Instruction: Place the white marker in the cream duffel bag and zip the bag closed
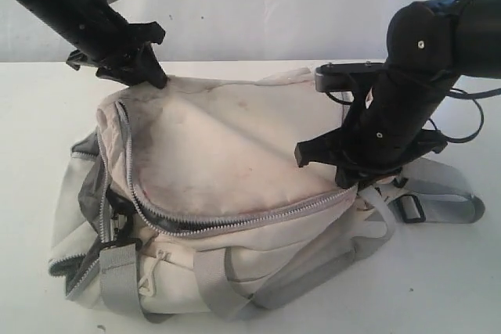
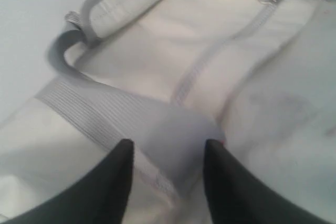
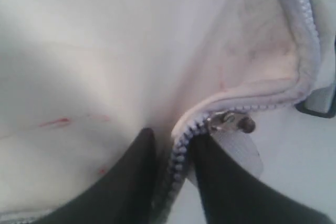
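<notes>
The cream duffel bag (image 1: 227, 146) lies on its side on the white table, its grey zipper (image 1: 235, 220) gaping along the front and left end. The white marker is out of view. My left gripper (image 1: 149, 68) rests at the bag's back left corner. In the left wrist view this gripper (image 2: 167, 148) stands open, its fingers either side of a grey webbing strap (image 2: 121, 116). My right gripper (image 1: 348, 177) is at the bag's right end. Seen from the right wrist, it (image 3: 170, 137) is slightly open around the zipper edge, just beside the metal slider (image 3: 228, 121).
Grey straps with a black buckle (image 1: 413, 209) trail on the table to the bag's right. Another grey strap (image 1: 117, 279) hangs at the front left. White tabletop (image 1: 438, 287) lies around the bag, with a white wall behind.
</notes>
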Motion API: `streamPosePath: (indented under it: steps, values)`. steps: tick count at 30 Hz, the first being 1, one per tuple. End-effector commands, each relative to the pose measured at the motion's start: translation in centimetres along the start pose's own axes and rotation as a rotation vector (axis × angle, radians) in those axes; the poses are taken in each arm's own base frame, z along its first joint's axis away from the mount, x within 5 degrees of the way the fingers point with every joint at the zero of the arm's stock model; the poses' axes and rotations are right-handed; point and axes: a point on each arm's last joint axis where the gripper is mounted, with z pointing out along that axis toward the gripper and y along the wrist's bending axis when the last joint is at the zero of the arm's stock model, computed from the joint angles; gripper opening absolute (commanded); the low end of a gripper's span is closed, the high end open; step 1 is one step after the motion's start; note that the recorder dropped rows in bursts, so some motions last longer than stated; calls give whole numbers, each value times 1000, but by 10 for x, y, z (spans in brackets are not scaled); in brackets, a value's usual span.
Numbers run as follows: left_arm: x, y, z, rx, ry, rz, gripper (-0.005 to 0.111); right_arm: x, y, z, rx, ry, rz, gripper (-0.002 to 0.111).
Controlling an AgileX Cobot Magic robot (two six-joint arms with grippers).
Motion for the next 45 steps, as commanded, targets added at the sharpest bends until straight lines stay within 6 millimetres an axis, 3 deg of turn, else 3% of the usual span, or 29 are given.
streamPosePath:
  steps: [1, 3, 8, 14, 16, 20, 24, 29, 37, 39, 42, 45]
  values:
    - [-6, 0, -22, -47, -73, 17, 72, 2, -8, -2, 35, 33, -37, 64]
    - [-5, -5, -37, -79, -73, 24, 69, 0, -7, -8, 33, 21, -57, 73]
    - [10, -11, -70, -221, -33, -92, 67, -5, -11, -33, 30, -22, -72, 73]
    - [61, -27, -91, -214, 18, -132, 67, -28, -52, -42, 31, -163, 2, 73]
    - [81, -29, -83, -173, 50, -131, 70, -35, -63, -32, 3, -182, 29, 73]
    - [112, -36, -56, 27, 53, -134, 85, -46, -68, 9, -54, -152, -7, 71]
    - [130, -19, -32, -26, 22, -189, 85, -49, -70, 32, -50, -128, -21, 61]
    - [139, -15, -16, 24, -54, -222, 85, -51, -71, 36, -45, -131, -22, 61]
    - [147, -2, 15, 67, -30, -300, 84, -49, -74, 37, -7, -113, -58, 61]
    - [146, -2, 19, 97, -35, -308, 81, -49, -74, 37, -6, -111, -59, 61]
    - [145, 0, 24, 114, -36, -332, 65, -49, -74, 38, -6, -111, -59, 57]
    - [146, 3, 29, 116, -28, -349, 36, -49, -74, 38, -6, -111, -59, 29]
